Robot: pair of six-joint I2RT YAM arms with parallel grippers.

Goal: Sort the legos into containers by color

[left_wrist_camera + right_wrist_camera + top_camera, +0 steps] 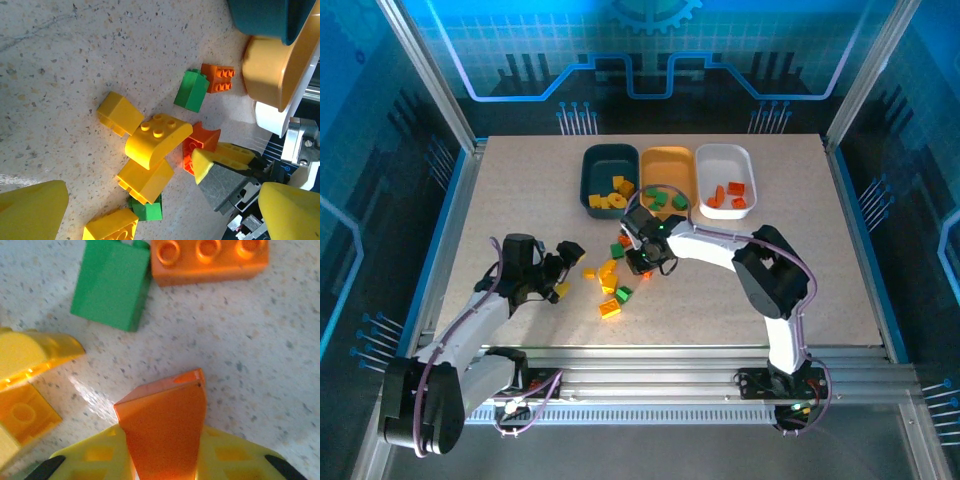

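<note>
The right end effector point(161, 460) pinched a smooth orange sloped brick point(162, 425) (glossy plastic) over the speckled desk point(260, 340), near a green block point(112, 285); the left end effector point(565, 270) gaped wide, empty.

Smooth, glossy plastic orange lego point(165, 430) — matt, speckled stone-look table point(250, 340).

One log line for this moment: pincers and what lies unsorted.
left pincer: open, empty | right pincer: shut on orange brick | pile: yellow, green, orange bricks unsorted
</note>
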